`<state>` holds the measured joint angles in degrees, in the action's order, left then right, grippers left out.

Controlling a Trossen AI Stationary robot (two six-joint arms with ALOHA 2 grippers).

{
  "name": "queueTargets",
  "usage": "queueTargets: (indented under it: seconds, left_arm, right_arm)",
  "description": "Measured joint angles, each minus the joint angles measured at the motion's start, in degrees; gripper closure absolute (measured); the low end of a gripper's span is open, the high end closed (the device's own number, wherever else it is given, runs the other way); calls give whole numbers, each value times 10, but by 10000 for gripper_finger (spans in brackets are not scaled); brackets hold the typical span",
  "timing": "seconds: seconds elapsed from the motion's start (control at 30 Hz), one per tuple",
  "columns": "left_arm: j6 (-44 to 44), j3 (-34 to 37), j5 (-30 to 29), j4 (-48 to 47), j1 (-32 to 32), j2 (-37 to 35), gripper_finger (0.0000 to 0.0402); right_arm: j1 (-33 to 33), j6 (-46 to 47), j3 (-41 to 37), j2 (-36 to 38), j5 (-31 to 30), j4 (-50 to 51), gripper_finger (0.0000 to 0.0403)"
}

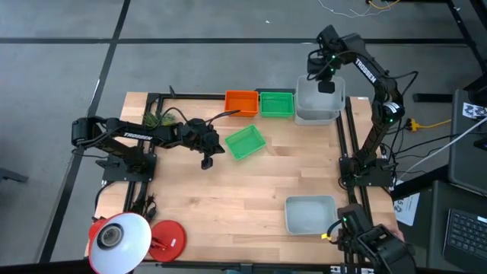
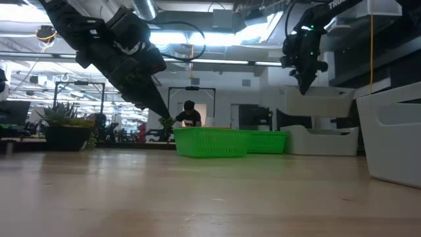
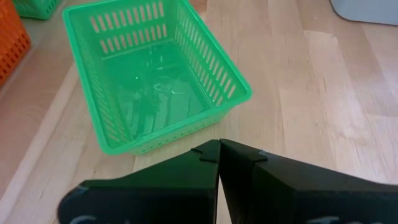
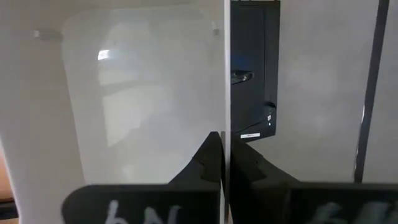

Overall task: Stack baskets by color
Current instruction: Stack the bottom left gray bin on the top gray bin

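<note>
A bright green basket lies askew at mid-table. My left gripper hangs shut just beside its near-left end, clear of the table. Along the far edge stand an orange basket, another green basket and translucent grey-white baskets, of which the low view shows one held up above the other. My right gripper is shut and points down over the upper one's outer long rim. One more grey-white basket rests flat near the front right. My right gripper's shut fingertips stand right at the outer rim of the upper far grey-white basket, coming from above. They hold it. My left gripper touches nothing.
A round red-and-white lamp with a red base stands at the near left corner. A small plant sits by the left arm's base. Black frame rails border the table. Bare wood lies at the middle and front.
</note>
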<state>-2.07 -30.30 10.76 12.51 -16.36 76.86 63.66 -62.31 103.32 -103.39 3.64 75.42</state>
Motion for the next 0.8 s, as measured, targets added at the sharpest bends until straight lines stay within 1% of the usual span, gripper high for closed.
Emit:
queueTargets:
  seconds: [0.23, 0.33, 0.53, 0.8]
  left_arm:
    - [0, 0, 0, 0, 0, 0, 401]
    - [0, 0, 0, 0, 0, 0, 401]
    - [0, 0, 0, 0, 0, 0, 401]
    - [0, 0, 0, -1, 0, 0, 401]
  right_arm:
    - [0, -14, -54, -2, 1, -41, 403]
    - [0, -16, -56, -1, 1, -57, 403]
    - [5, -24, -57, -1, -2, -52, 403]
    - [7, -10, -57, -1, -1, -45, 403]
